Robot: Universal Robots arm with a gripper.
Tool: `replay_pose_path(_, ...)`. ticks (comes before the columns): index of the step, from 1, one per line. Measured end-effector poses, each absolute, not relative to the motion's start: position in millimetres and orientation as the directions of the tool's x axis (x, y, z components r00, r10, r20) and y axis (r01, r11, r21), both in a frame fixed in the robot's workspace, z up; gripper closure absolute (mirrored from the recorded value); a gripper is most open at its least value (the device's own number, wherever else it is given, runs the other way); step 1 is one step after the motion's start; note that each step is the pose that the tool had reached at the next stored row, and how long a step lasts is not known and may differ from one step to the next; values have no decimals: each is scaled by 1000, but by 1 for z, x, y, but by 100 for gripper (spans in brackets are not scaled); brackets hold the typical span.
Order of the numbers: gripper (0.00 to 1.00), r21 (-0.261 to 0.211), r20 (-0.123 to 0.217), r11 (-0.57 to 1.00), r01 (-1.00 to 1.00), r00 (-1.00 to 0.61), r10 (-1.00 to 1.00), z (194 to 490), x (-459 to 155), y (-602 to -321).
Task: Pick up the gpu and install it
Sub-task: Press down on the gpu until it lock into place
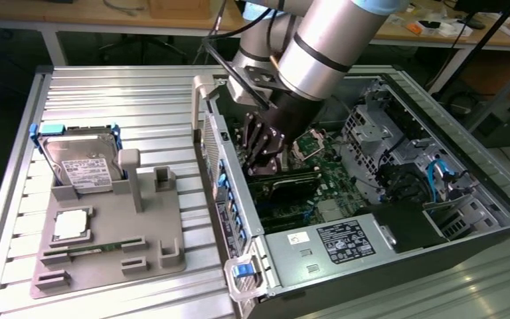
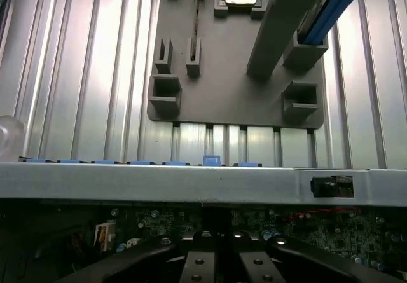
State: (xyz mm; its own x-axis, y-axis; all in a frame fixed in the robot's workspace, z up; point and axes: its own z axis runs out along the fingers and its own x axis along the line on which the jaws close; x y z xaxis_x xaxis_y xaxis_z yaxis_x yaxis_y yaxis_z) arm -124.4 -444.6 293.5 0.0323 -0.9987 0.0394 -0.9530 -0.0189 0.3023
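My gripper (image 1: 270,165) reaches down into the open computer case (image 1: 237,199), low over the green motherboard (image 1: 321,166) near the case's wall on the exterior view's left. Its dark fingers (image 2: 198,264) stand close together, shut. A dark part that looks like the gpu's heatsink (image 1: 283,158) shows right at the fingertips, standing on the board. Most of the card is in plain view, but I cannot tell if the fingers touch it.
On the slatted table at the exterior view's left, a grey fixture (image 1: 104,269) holds a hard drive (image 1: 82,163), a square chip (image 1: 71,222) and a memory stick (image 1: 95,249). The case holds a power supply (image 1: 335,242) and a drive cage (image 1: 379,129). The case rim (image 2: 191,181) crosses the wrist view.
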Motion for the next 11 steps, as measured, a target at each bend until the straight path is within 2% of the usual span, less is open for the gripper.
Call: replay_pose_path(11,89,302,39,-23,-953,37,-999,303,-117,-446)
